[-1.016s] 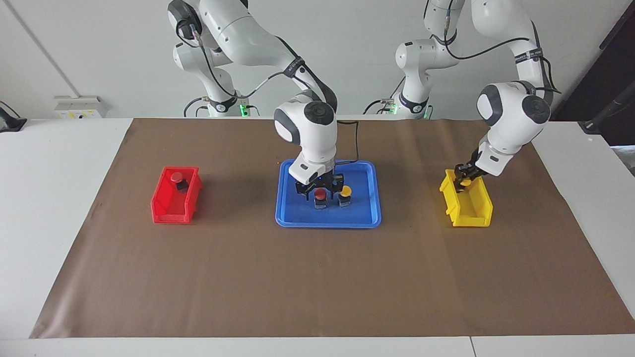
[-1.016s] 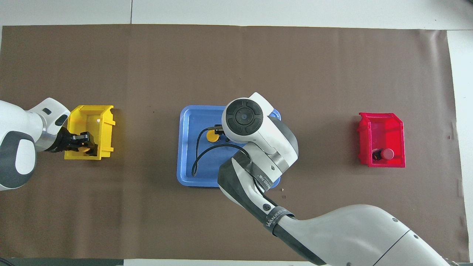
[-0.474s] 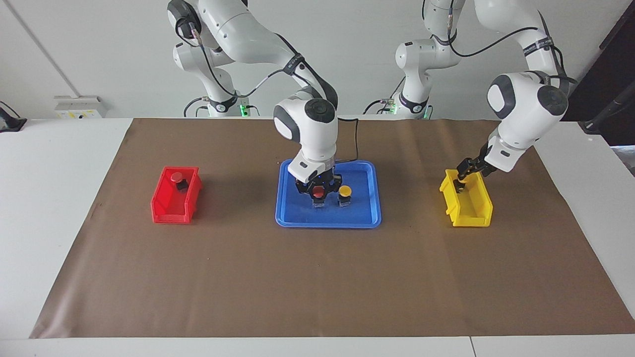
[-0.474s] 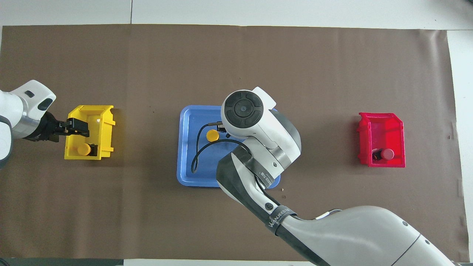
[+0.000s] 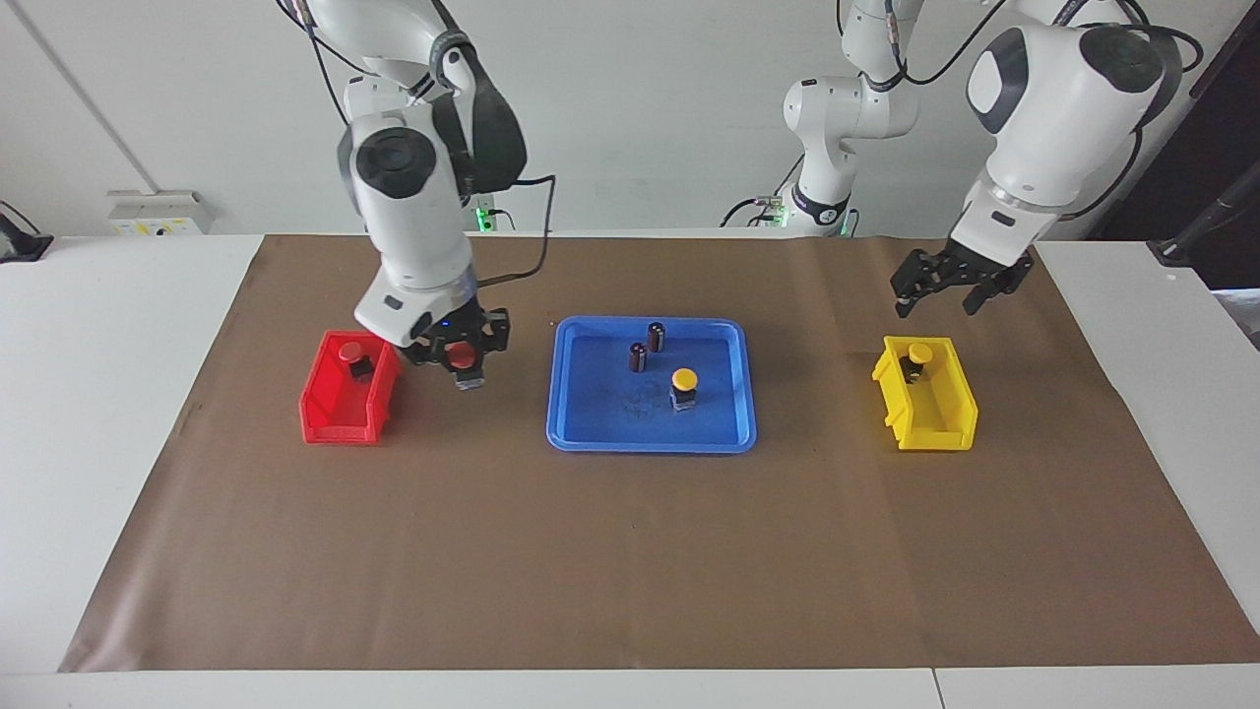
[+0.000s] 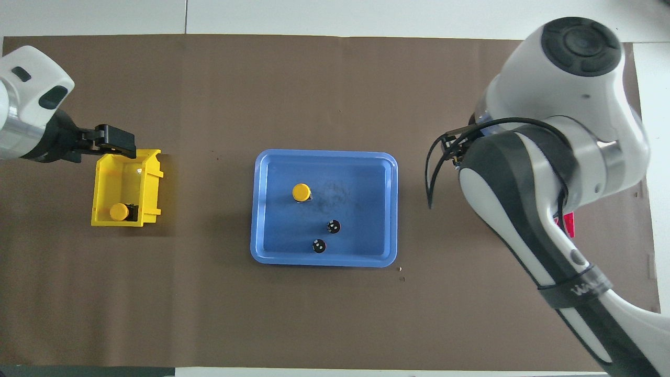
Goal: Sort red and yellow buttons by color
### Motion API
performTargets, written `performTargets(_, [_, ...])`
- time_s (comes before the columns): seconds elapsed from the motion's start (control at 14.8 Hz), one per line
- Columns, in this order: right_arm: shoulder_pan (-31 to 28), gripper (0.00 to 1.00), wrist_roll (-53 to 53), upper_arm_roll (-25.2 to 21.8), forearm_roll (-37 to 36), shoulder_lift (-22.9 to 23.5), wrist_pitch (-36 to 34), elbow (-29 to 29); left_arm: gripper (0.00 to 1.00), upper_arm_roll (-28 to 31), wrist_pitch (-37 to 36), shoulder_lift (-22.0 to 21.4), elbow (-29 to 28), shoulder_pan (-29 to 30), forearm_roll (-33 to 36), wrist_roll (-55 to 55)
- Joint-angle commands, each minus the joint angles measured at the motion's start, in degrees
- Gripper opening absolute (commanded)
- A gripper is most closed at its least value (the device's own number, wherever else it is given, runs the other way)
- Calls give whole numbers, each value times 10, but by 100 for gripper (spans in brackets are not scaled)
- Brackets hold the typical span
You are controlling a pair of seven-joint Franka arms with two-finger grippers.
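My right gripper (image 5: 461, 347) is shut on a red button (image 5: 463, 366) and hangs over the mat just beside the red bin (image 5: 325, 414), between the bin and the blue tray (image 5: 591, 433). Another red button (image 5: 350, 352) lies in that bin. One yellow button (image 5: 684, 379) (image 6: 300, 192) stands in the tray. A second yellow button (image 5: 920, 353) (image 6: 119, 211) sits in the yellow bin (image 5: 950, 418) (image 6: 112, 178). My left gripper (image 5: 940, 295) (image 6: 123, 146) is open with nothing in it, raised over the yellow bin's end farther from the robots. In the overhead view the right arm hides most of its own gripper.
Two dark brown cylinders (image 5: 656, 337) (image 5: 638, 356) stand in the tray, nearer to the robots than the yellow button; overhead they show as dark cylinders (image 6: 333, 226) (image 6: 318, 245). A brown mat (image 5: 630, 551) covers the table. The right arm covers most of the red bin (image 6: 568, 225) from above.
The right gripper closed on the red button in the tray, lifted it and carried it to beside the red bin. The left gripper let go of a yellow button in the yellow bin and rose.
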Motion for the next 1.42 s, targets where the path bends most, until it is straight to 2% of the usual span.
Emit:
performTargets(0.0, [-64,8,-80,8,11,-27,20,-62,100,3,98,24,-64,-107,12,-181])
performTargets(0.14, [-114,8,-143,8,11,-44,63,-109,100,4,149,70,-64,-173,11,-259])
performTargets(0.27, [-132,8,-170,8,11,-63,124,-167,100,5,208,113,-64,-208,11,-312])
performTargets(0.47, [-152,8,-205,7,11,-86,201,-238,100,4,236,143,-67,-218,12,-322])
performTargets(0.68, [-163,8,-222,6,11,-94,237,-273,96,4,241,162,-68,-225,12,-322])
performTargets(0.74, [-164,8,-222,6,11,-99,247,-281,74,4,236,162,-68,-226,12,-324])
performTargets(0.81, [-164,8,-222,6,12,-101,259,-293,3,4,234,162,-69,-226,12,-328])
performTargets(0.95, [-165,8,-220,6,12,-93,303,-315,1,3,234,163,-63,-230,11,-340])
performTargets(1.08, [-161,8,-209,6,12,-93,315,-323,1,4,228,162,-52,-228,4,-340])
performTargets(1.22, [-157,8,-192,6,12,-93,331,-333,1,10,169,159,-7,-213,5,-329])
performTargets(1.35, [-159,11,-197,6,12,-89,336,-335,1,12,101,154,35,-165,9,-262])
